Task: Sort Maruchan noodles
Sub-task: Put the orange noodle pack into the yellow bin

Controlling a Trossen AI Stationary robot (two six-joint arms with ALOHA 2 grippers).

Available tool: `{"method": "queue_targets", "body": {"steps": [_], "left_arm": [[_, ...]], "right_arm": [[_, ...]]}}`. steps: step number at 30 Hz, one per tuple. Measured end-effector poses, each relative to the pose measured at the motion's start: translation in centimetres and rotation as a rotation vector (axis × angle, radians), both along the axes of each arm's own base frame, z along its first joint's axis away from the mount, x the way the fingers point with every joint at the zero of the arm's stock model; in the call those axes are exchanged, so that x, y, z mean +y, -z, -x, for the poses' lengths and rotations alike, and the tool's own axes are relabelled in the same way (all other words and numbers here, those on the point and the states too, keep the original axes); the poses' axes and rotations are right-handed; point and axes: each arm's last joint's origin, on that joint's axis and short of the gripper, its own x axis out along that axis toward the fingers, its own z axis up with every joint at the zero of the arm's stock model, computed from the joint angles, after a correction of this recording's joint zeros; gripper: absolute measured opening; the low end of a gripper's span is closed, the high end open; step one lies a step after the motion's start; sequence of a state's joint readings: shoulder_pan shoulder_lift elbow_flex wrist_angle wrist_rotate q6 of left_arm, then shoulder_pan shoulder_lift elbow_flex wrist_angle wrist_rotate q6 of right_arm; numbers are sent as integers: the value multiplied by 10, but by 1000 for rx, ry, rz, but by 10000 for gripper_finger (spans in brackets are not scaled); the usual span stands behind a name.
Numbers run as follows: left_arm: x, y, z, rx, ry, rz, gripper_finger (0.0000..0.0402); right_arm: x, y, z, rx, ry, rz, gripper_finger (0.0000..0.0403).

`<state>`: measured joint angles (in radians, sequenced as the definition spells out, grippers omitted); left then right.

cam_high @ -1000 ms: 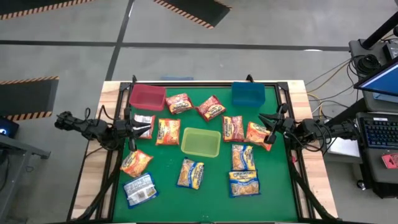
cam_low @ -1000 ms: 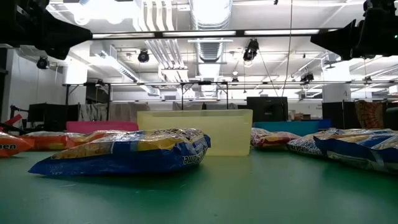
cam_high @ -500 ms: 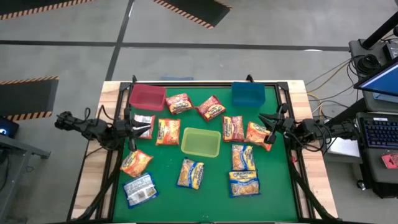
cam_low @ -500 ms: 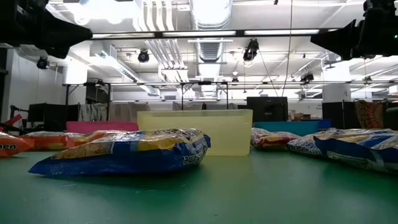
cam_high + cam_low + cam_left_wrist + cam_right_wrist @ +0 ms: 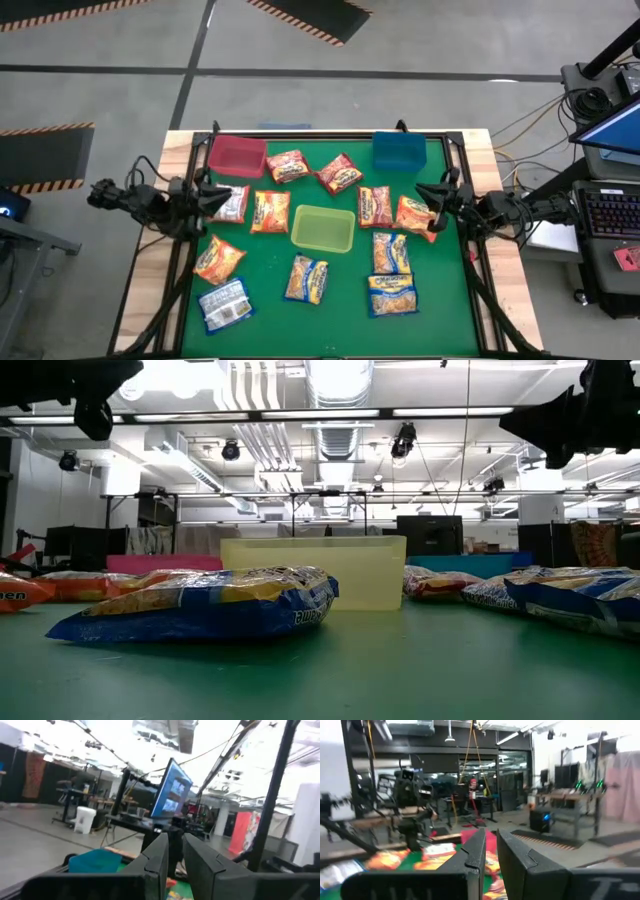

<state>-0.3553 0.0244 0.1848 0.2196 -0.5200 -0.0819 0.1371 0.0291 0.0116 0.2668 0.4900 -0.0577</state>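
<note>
Several Maruchan noodle packets lie flat on the green mat. They include an orange one (image 5: 414, 215) under my right gripper (image 5: 437, 205) and a silver one (image 5: 230, 203) just right of my left gripper (image 5: 207, 197). Others are orange (image 5: 270, 212), red (image 5: 339, 173) and blue (image 5: 227, 304). A blue-and-yellow packet (image 5: 200, 605) fills the foreground of the low view. Both grippers hover above the mat, fingers nearly together, and hold nothing. In the left wrist view my left gripper (image 5: 175, 857) points across the table, as my right gripper (image 5: 490, 852) does in its own view.
A red bin (image 5: 237, 154) stands at the far left of the mat, a blue bin (image 5: 399, 151) at the far right and a pale green bin (image 5: 322, 228) in the middle. A black frame (image 5: 455, 170) borders the mat. The near middle of the mat (image 5: 340, 320) holds the blue-and-yellow packet.
My left gripper has risen and drawn back a little toward the table's left edge, away from the silver packet. My right gripper has stayed almost where it was. No packet has moved.
</note>
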Motion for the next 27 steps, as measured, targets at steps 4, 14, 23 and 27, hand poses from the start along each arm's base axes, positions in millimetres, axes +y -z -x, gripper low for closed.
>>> {"method": "queue_targets", "body": {"steps": [4, 14, 23, 27], "left_arm": [[-3, -2, -4, -56, 61, -5, 43], [-14, -13, -32, -176, 60, -26, 43], [-26, -40, -74, -80, -52, -83, 42], [-28, -55, -97, 78, -193, -173, 42]], "right_arm": [[0, 0, 0, -10, -5, -25, 38], [-1, -6, 2, -147, -46, -220, 38], [-2, -43, 2, -205, 22, -215, 38], [-1, -62, -10, -148, 57, -209, 38]]}}
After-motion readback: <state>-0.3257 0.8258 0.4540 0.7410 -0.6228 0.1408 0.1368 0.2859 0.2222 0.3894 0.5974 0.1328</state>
